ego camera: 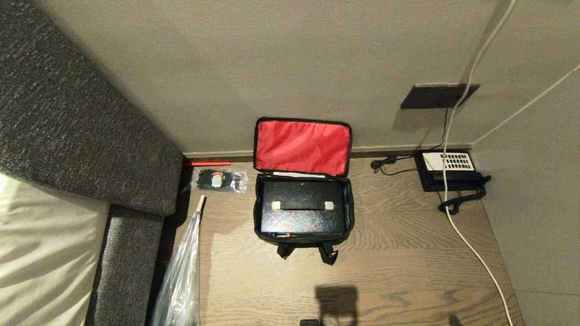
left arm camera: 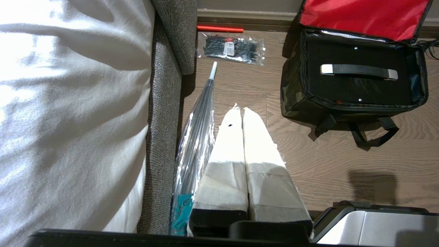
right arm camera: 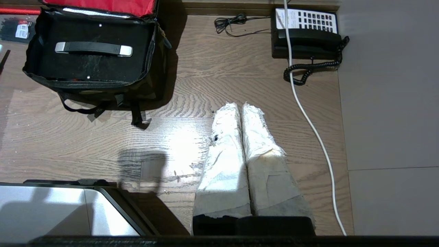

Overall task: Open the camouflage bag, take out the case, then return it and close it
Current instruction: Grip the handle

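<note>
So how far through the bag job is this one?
The camouflage bag is open, its red-lined lid against the wall, and the case lies inside. Whether it has been out and back yet cannot be told. Nothing is in hand: left gripper and right gripper are shut, clear of the bag. Closing remains at least.

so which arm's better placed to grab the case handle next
Little between them; slightly the right. Both grippers, left and right, hang shut above the floor, short of the open bag. The left has the sofa and umbrella crowding its side.
</note>
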Robot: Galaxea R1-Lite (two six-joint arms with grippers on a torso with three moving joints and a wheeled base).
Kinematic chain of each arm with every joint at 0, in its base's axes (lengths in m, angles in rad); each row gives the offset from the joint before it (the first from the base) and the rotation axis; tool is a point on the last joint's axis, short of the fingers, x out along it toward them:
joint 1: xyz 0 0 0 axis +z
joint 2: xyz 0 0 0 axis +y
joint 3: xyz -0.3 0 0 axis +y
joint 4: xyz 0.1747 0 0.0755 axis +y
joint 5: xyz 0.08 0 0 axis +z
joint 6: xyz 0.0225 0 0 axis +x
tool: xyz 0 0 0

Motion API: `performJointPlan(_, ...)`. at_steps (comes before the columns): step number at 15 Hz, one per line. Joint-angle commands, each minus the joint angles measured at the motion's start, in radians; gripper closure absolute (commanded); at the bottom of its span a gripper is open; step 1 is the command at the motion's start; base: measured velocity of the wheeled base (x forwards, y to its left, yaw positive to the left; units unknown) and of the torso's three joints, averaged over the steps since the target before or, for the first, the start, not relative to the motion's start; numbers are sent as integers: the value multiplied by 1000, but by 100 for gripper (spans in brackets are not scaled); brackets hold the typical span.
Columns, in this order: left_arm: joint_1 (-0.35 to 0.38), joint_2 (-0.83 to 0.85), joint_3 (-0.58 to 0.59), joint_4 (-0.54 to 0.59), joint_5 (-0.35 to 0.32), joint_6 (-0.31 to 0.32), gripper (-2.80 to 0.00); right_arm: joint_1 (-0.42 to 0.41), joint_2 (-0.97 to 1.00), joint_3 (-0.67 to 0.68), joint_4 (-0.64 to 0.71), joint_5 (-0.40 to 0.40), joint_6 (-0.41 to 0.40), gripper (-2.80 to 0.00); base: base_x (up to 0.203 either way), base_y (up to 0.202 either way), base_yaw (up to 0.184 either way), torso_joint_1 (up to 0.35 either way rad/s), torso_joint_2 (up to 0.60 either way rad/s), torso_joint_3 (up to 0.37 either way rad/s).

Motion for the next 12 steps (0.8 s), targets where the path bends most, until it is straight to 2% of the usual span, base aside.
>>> performJointPlan(1, 0, -2, 3, 0, 0, 0, 0, 0, -3, 0, 1, 0, -1, 0, 0, 0, 0, 0, 0, 0)
performJointPlan(4, 0, -2, 3, 0, 0, 0, 0, 0, -3, 0, -1, 0, -1, 0, 0, 0, 0, 0, 0, 0)
performJointPlan(8, 0, -2, 3, 0, 0, 0, 0, 0, -3, 0, 1, 0, -1, 0, -130, 0, -2, 3, 1, 6)
performJointPlan(12, 0, -2, 3, 0, 0, 0, 0, 0, -3, 0, -1, 0, -1, 0, 0, 0, 0, 0, 0, 0)
